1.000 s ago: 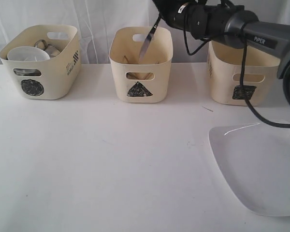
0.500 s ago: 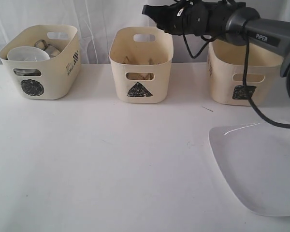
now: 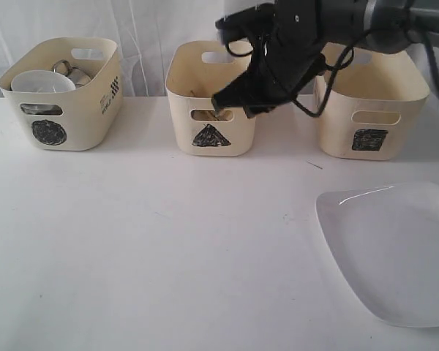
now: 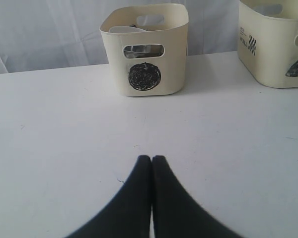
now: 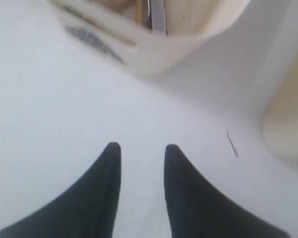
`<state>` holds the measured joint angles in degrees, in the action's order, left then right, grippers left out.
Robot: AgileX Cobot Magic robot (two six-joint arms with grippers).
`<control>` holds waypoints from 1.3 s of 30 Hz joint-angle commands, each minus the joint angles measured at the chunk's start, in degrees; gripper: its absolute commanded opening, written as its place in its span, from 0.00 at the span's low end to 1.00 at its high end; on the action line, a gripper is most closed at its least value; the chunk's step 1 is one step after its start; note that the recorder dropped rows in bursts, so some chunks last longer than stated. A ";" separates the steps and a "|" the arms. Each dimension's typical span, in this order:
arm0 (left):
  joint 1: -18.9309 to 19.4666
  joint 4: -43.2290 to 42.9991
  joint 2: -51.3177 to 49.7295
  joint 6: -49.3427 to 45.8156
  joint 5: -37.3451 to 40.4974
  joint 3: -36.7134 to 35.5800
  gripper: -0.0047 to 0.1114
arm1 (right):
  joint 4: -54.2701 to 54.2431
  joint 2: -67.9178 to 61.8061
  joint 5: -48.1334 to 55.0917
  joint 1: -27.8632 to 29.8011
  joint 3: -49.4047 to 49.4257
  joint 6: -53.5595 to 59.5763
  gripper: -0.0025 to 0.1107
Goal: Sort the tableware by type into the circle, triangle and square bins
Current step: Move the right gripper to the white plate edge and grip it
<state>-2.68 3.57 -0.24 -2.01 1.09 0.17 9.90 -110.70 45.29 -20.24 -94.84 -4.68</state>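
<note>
My right gripper (image 3: 234, 106) hangs open and empty in front of the triangle bin (image 3: 212, 139); its spread fingertips (image 5: 114, 148) show only bare table between them. Inside that bin a steel utensil (image 5: 157, 15) stands next to a wooden chopstick (image 5: 137, 10). The circle bin (image 3: 58, 124) at far left holds the small white bowl (image 3: 42, 80) and a steel mug (image 3: 72, 72); steel shows through its slot (image 4: 143, 49). The large white squarish plate (image 3: 391, 248) lies at the front right. My left gripper (image 4: 151, 158) is shut and empty, well above the table.
The square bin (image 3: 369, 131) stands at the back right, next to the right arm (image 3: 351, 18). A white curtain hangs behind the three bins. A small dark mark (image 3: 314, 164) lies on the white table between the triangle and square bins.
The right gripper held the knife over the triangle bin, let it drop in, then swung down in front of that bin, open and empty. The left gripper's motion cannot be judged.
</note>
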 commanded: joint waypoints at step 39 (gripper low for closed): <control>-0.37 0.71 0.24 0.08 -0.12 -0.17 0.04 | 34.72 5.33 8.57 -24.69 53.21 -29.19 0.53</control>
<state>-2.68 3.57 -0.24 -2.01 1.09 0.17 44.61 -103.79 56.88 -46.01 -43.19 -32.37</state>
